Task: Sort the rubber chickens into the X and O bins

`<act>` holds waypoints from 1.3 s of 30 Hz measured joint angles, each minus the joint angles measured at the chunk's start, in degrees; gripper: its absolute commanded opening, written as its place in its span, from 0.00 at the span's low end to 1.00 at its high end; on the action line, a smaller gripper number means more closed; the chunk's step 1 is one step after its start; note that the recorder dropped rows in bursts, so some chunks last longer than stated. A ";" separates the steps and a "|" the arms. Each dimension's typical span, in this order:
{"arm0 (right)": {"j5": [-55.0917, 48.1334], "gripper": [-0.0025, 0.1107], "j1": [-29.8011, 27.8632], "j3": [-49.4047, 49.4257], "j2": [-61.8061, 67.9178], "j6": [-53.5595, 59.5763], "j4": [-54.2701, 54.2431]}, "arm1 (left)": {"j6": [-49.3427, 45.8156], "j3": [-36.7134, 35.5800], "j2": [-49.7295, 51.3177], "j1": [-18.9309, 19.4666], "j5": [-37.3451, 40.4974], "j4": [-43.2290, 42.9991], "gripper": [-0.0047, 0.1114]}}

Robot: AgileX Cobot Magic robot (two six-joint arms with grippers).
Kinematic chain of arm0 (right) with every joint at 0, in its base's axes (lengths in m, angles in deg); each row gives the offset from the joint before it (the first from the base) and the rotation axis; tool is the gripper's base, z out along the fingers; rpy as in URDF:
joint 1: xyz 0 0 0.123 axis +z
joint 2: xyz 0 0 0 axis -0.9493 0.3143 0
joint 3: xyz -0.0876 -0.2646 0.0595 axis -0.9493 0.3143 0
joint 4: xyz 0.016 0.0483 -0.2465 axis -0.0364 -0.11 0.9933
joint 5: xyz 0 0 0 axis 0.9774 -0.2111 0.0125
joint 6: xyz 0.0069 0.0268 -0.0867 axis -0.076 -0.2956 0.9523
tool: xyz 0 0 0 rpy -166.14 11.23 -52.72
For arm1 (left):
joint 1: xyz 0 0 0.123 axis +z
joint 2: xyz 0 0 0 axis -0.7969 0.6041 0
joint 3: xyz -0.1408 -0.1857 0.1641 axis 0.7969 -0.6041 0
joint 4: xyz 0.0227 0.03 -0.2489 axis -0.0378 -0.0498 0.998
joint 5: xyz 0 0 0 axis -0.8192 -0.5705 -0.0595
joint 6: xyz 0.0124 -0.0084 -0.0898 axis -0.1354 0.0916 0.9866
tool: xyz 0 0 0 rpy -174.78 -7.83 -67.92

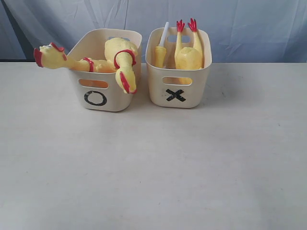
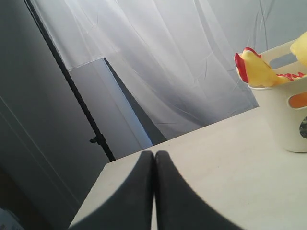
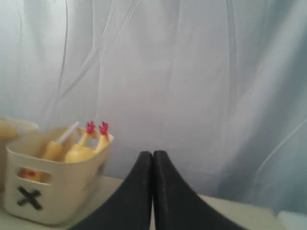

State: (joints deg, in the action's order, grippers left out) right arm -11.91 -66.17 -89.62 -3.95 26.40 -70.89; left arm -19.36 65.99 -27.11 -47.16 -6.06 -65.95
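Two long yellow rubber chickens (image 1: 120, 49) are draped over the cream plastic tub marked O (image 1: 112, 103), seemingly too long to fit inside; a third chicken (image 1: 188, 56) is stood feet-up in the matching tub marked X (image 1: 158, 93). The left claw (image 2: 154, 153) and right claw (image 3: 153, 154) are pressed together, empty.

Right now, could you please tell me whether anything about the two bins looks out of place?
Yes. The O bin overflows: the left chicken pokes its head out past the side rim, and the front chicken droops head-down over the front rim. In the X bin, the upended chicken stands feet-up.
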 measured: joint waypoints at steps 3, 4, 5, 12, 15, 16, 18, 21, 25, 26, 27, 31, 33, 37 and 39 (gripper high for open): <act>0.35 0.01 0.00 0.00 0.00 0.00 23.03 | 0.00 0.00 0.00 0.00 0.00 0.00 0.04; 0.35 0.01 0.00 0.00 0.00 0.00 28.93 | 0.00 0.00 0.00 0.00 0.00 0.00 0.04; 0.35 0.01 0.00 0.00 0.00 0.00 35.60 | 0.00 -0.10 0.00 0.00 0.00 0.00 0.04; 0.14 0.01 0.00 1.76 0.00 0.00 60.96 | 0.00 -1.57 0.00 0.00 -0.01 0.00 0.04; -0.13 0.01 0.00 3.90 0.00 0.11 62.91 | 0.00 -1.68 0.00 0.00 3.20 0.00 0.04; -0.27 0.01 0.00 4.51 0.00 0.11 63.24 | 0.00 -1.71 0.00 0.00 3.68 0.00 0.04; -0.68 0.01 0.00 5.08 0.00 0.11 63.42 | 0.00 -1.71 0.00 0.00 3.91 0.00 0.04; -1.87 0.01 0.00 5.31 0.00 0.11 63.69 | 0.00 -1.71 0.00 0.00 3.91 -0.87 0.04; -6.78 0.01 0.00 5.30 0.00 0.11 63.90 | 0.00 -1.71 0.00 0.00 4.21 -2.36 0.04; -8.09 0.01 0.00 5.30 0.00 0.11 64.20 | 0.00 -1.71 0.00 0.00 4.34 -2.47 0.04; -9.16 0.01 0.00 5.30 0.00 0.11 64.34 | 0.00 -1.71 0.00 0.00 4.49 -2.58 0.04; -10.86 0.01 0.00 5.30 0.00 0.11 64.72 | 0.00 -1.71 0.00 0.00 5.33 -2.95 0.04; -11.70 0.01 0.00 5.30 0.00 0.11 64.72 | 0.00 -1.71 0.00 0.00 6.12 -2.95 0.04; -15.29 0.01 0.00 5.30 0.00 0.11 64.72 | 0.00 -1.80 0.00 0.00 8.93 -2.95 0.04; -16.14 0.01 0.00 5.30 0.00 0.11 64.72 | 0.00 -1.80 0.00 0.00 9.24 -2.95 0.04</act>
State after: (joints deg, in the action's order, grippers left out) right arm -28.05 -66.17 -84.32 -3.95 26.51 -6.17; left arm -19.36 64.19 -27.11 -47.16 3.18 -68.90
